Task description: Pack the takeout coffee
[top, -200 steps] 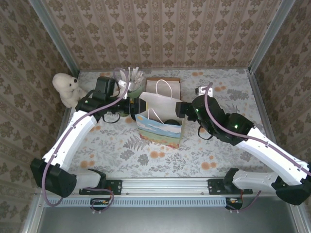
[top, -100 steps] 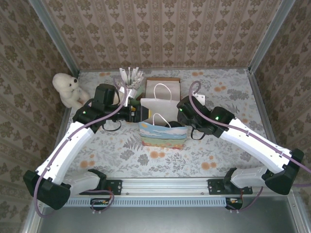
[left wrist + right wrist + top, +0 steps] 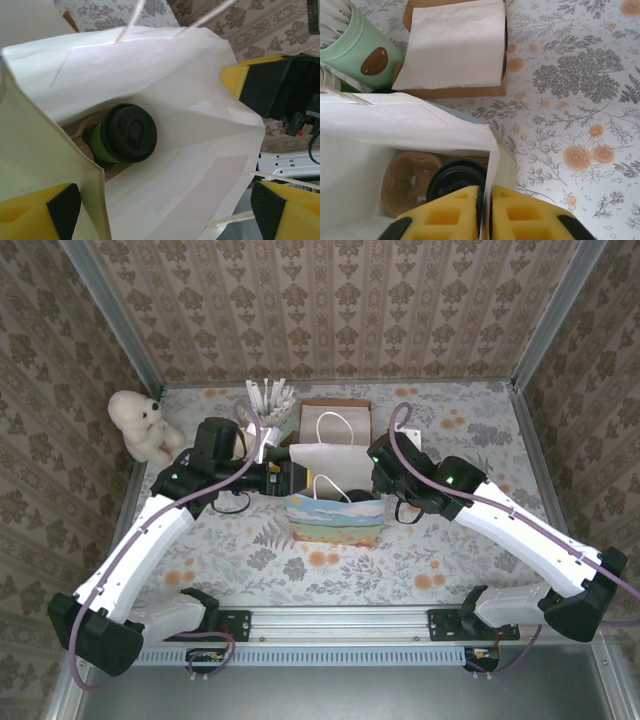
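The takeout coffee [image 3: 125,133], a dark green cup with a black lid, stands inside the white paper bag [image 3: 190,150] in a brown cup carrier [image 3: 410,180]. Its lid [image 3: 456,181] shows just behind my right gripper [image 3: 486,212], which is shut on the bag's right wall [image 3: 492,165]. My left gripper [image 3: 162,210] is open wide at the bag's left side, with the bag's wall between its yellow fingers [image 3: 35,212]. From above, the bag [image 3: 335,520] sits mid-table with the left gripper [image 3: 288,472] and right gripper [image 3: 378,483] at its two ends.
A pale green holder of white sticks [image 3: 362,55] and a brown box of white napkins [image 3: 457,45] stand just behind the bag. A white teddy bear [image 3: 140,423] sits at the far left. Metal rails border the flowered table [image 3: 450,550].
My right gripper has swung in to the bag's right wall and shut on it. My left gripper has opened wider at the bag's left side. The bag's mouth has spread wider.
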Controlling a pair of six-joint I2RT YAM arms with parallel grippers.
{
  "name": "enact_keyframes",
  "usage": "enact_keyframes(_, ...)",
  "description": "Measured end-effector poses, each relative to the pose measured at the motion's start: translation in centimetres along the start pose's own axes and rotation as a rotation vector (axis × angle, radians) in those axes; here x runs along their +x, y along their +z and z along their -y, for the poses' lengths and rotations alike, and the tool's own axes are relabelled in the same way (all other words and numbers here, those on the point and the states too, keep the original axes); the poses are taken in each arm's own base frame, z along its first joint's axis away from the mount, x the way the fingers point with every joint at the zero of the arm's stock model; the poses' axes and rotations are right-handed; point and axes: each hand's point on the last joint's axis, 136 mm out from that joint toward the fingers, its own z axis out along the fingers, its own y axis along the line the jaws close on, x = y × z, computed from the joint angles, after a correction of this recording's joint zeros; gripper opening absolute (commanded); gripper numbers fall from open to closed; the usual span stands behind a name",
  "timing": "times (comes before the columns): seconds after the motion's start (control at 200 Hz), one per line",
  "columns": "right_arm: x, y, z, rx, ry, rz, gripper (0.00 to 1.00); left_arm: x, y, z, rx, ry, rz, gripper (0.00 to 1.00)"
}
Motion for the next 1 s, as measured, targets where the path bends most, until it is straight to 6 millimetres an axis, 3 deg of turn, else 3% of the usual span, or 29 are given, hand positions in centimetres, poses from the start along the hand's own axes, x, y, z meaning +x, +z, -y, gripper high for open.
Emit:
enact_keyframes(0.335, -2.3, 1.0, 1.6, 0.019, 0.055, 0.048, 0.09, -0.8, 1.8, -0.4, 0.025, -0.019, -0.006, 0.92)
enact_keyframes(0.77, -1.8, 1.3, 1.0, -0.031, 0.071, 0.031, 0.18, -2.2, 2.6, -1.7, -0.039, -0.038, 0.022, 0.94)
enact_keyframes(0.83, -1.9, 1.3, 0.8, -0.043, 0.075, 0.039, 0.25, -2.6, 2.6, -1.7, -0.050, -0.033, 0.033, 0.95)
enact_keyframes(1.0, -2.6, 0.9, 0.4, -0.069, 0.068, 0.073, 0.57, -4.0, 1.7, -1.6, -0.079, -0.012, 0.068, 0.97)
